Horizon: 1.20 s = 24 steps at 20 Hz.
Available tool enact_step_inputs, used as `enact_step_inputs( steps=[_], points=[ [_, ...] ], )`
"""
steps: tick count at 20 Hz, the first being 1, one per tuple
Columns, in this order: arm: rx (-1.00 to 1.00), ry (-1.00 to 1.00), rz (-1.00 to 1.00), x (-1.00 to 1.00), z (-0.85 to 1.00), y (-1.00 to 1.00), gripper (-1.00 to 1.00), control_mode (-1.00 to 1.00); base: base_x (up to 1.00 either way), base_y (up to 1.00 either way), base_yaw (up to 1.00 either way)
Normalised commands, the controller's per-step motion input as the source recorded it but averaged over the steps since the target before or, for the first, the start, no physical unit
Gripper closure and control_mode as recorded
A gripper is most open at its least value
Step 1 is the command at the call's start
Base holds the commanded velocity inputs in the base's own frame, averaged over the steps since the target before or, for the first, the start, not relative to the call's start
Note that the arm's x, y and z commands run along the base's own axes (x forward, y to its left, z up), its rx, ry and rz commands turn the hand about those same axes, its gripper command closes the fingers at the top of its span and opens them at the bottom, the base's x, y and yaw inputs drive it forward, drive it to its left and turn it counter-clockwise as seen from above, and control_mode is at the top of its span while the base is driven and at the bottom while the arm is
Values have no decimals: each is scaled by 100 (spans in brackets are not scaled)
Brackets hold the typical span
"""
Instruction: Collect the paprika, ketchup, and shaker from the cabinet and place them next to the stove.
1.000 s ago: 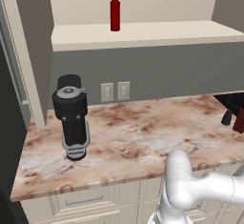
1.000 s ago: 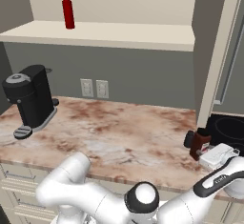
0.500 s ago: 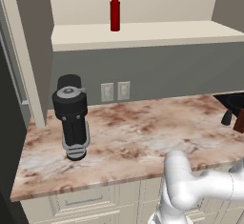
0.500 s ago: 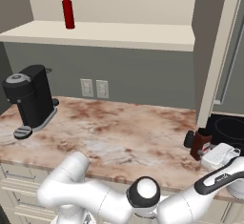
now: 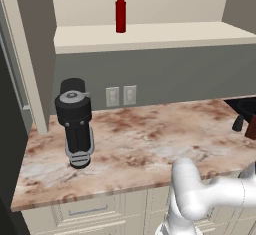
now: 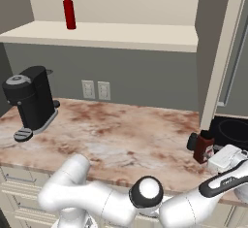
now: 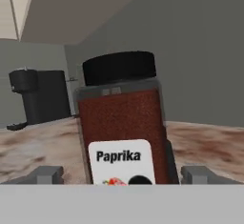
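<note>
Two of the three things look delivered, to my eye, and one waits. Going left to right in the right base view: the coffee machine (image 6: 30, 101) stands at the counter's left end, the ketchup (image 6: 69, 12) is upright on the cabinet (image 6: 111, 34) shelf above it, and far right the shaker (image 6: 192, 141) and the paprika (image 6: 203, 147) stand side by side on the counter, just beside the stove (image 6: 232, 131).

My pincer (image 6: 224, 160) sits at the paprika with the fingers spread wide, one pad (image 7: 47, 174) well off each side of the jar and neither touching it; I have hold of nothing. I judge this the release of the paprika.

Next I should back straight off without tipping the jar, then swing up and left to the shelf for the ketchup.

Readable writing: the jar's white label says "Paprika".
</note>
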Motion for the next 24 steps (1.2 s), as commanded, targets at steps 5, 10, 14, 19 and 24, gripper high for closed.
enact_step_inputs(
  steps=[5,10,14,19,24],
  points=[
    [0,0,-6,-30,27,0,-100,-100,0,0,0],
    [0,0,-7,-46,24,3,-100,-100,0,0,0],
    [0,0,-7,-64,20,44,-100,-100,0,0,0],
    [0,0,-7,-58,16,71,-100,-100,0,0,0],
    [0,3,-6,-50,8,98,-100,-100,0,0,0]
  ],
)
